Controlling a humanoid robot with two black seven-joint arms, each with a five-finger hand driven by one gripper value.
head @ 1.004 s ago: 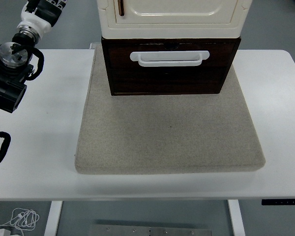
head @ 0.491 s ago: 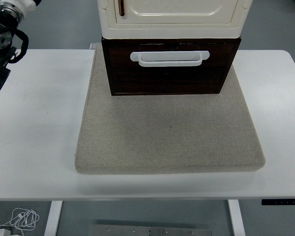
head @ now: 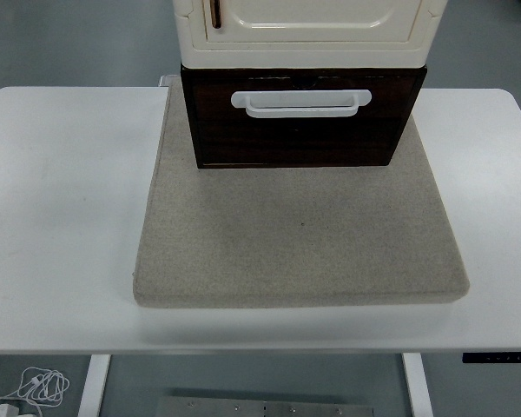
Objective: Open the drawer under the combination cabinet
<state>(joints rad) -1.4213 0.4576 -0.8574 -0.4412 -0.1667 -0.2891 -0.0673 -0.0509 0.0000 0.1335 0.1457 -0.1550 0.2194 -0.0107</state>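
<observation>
While no robot hand shows, finger state can't tell, dark drawer (head: 302, 130) with white handle (head: 300, 102) under cream cabinet (head: 306, 32), on grey mat (head: 300, 243), white table (head: 61, 217).

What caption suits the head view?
Closed dark drawer with white handle under cream cabinet, on grey mat.

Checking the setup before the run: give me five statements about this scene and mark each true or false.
1. The dark drawer sits under the cream cabinet. True.
2. The drawer's handle is black. False: it is white.
3. The cabinet stands on a grey mat. True.
4. A robot hand grips the handle. False: no hand is in view.
5. The mat lies on a white table. True.
</observation>
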